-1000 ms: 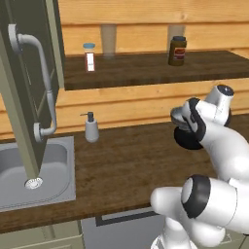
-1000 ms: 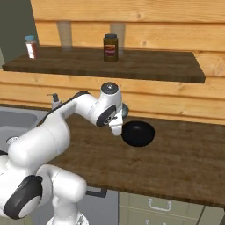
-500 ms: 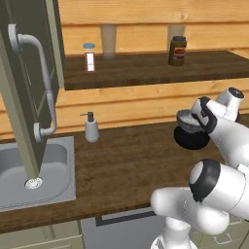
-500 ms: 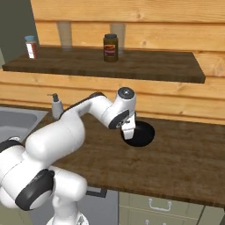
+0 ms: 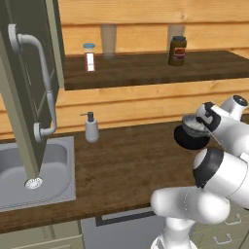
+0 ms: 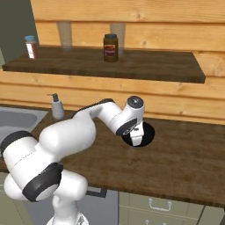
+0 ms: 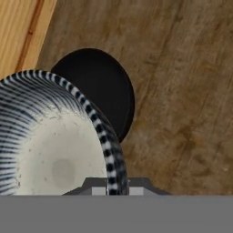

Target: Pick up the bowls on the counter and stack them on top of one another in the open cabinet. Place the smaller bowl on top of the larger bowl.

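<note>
Arm bent low over the counter point(image 6: 184, 162). Gripper point(image 7: 110, 184) clamps the striped bowl's point(image 7: 41, 150) rim, above the black bowl point(image 7: 102, 91).

Even, bright rendered light; soft shadows; sharp focus; no glare.

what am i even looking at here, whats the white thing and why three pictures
The white thing is a robot arm in a simulated kitchen. Two pictures come from cameras behind it, one on its left and one on its right; the third looks down from its hand. Its gripper is shut on the rim of a striped bowl, held above a black bowl that lies on the brown counter. Also there: a soap dispenser, a sink, a wall shelf with jars, and an open cabinet door.
</note>
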You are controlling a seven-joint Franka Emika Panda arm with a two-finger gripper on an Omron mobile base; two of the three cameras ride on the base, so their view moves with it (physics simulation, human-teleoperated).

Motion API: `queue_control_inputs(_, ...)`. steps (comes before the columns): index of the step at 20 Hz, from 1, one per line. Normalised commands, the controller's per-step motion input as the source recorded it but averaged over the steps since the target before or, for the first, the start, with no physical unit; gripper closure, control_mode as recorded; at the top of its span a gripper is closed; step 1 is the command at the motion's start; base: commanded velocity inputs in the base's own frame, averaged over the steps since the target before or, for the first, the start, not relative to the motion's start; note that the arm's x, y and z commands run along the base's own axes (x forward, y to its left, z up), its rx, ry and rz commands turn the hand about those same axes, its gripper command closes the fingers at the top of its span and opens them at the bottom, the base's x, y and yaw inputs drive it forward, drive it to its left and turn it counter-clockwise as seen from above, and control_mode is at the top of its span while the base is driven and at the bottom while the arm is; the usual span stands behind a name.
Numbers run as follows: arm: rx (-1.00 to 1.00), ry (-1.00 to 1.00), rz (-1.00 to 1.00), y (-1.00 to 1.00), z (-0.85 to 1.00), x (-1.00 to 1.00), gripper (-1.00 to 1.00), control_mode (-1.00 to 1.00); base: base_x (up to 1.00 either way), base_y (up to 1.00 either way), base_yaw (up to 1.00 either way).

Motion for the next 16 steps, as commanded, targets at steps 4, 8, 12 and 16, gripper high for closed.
queue_control_inputs(4,0.00,0.00,0.00,0.00,-0.23,0.35,1.00,-1.00,0.00,0.00,0.00)
queue_control_inputs(8,-0.04,0.00,0.00,0.00,-0.36,0.31,1.00,-1.00,0.00,0.00,0.00)
queue_control_inputs(12,-0.06,0.00,0.00,-0.10,-0.42,0.00,1.00,-1.00,0.00,0.00,0.00)
queue_control_inputs(16,-0.03,0.00,0.00,-0.11,-0.24,0.02,1.00,-1.00,0.00,0.00,0.00)
